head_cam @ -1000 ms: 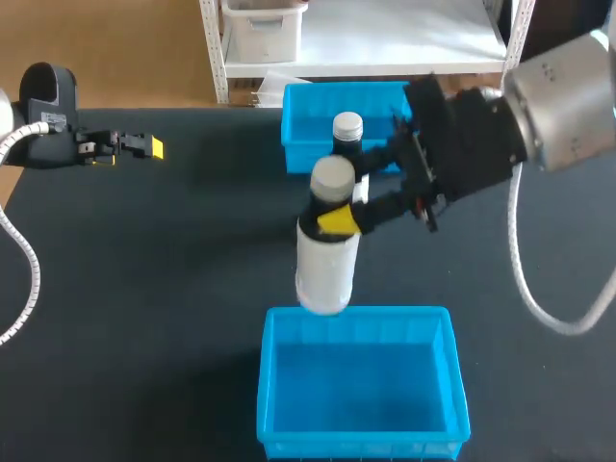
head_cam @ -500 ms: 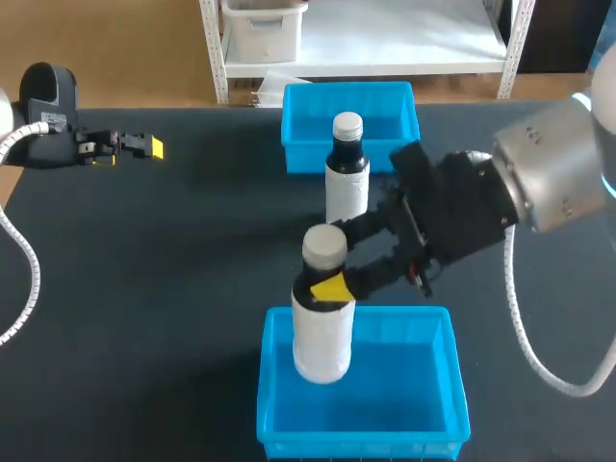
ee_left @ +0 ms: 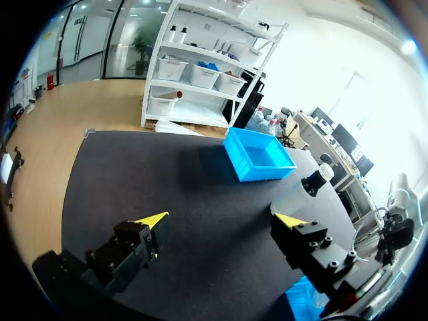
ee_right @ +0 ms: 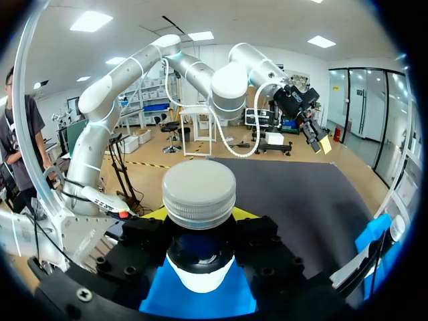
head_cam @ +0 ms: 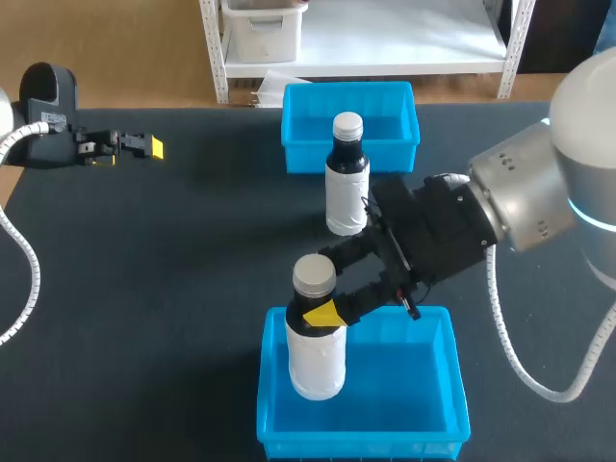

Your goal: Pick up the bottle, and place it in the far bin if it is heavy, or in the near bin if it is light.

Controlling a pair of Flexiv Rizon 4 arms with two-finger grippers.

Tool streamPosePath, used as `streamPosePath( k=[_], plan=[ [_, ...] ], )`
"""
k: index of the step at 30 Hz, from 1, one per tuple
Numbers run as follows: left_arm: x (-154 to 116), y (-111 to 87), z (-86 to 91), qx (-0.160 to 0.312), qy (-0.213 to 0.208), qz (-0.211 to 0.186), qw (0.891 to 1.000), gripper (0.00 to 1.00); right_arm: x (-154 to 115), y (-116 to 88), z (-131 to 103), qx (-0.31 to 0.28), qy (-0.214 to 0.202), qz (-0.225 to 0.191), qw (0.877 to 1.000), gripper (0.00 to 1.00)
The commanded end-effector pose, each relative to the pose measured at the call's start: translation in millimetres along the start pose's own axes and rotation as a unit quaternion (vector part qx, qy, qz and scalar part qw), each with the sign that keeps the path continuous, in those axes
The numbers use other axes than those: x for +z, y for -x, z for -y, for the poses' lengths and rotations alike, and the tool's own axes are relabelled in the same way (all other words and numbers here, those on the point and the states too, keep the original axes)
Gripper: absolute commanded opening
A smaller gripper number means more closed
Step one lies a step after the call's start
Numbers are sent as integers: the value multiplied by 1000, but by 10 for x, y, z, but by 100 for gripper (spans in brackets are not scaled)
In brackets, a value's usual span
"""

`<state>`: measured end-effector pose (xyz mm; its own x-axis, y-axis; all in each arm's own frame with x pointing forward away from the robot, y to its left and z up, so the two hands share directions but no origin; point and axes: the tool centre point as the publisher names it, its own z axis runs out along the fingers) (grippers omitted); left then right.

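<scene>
A white bottle with a grey cap (head_cam: 316,345) hangs upright with its lower part inside the near blue bin (head_cam: 456,389), toward that bin's left side. My right gripper (head_cam: 320,314) is shut on its dark neck just under the cap (ee_right: 199,192), one finger on each side. Whether its base touches the bin floor I cannot tell. The far blue bin (head_cam: 293,135) stands at the back of the table and shows nothing inside. My left gripper (head_cam: 144,146) rests at the far left, open (ee_left: 224,219) with nothing between its fingers.
A second bottle (head_cam: 346,181), white with a dark neck and pale cap, stands upright between the two bins, close behind my right arm's fingers. It also shows in the left wrist view as a bottle (ee_left: 313,186) beside the far bin (ee_left: 259,155).
My right gripper has carried the white bottle from above the gap between the bins toward me and down into the near bin. The left arm has not moved.
</scene>
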<state>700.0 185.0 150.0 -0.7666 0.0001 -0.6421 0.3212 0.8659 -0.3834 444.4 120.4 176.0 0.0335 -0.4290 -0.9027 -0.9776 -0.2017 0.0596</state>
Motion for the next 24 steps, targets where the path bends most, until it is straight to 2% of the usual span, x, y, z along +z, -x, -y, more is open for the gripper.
streamPosePath(
  k=[1,24],
  plan=[
    [0,0,0,0,0,0,1000,100,35,-97,116,-3,10,8,1000,0],
    [0,0,0,0,0,0,1000,100,125,-340,182,3,31,3,1000,0]
  ],
)
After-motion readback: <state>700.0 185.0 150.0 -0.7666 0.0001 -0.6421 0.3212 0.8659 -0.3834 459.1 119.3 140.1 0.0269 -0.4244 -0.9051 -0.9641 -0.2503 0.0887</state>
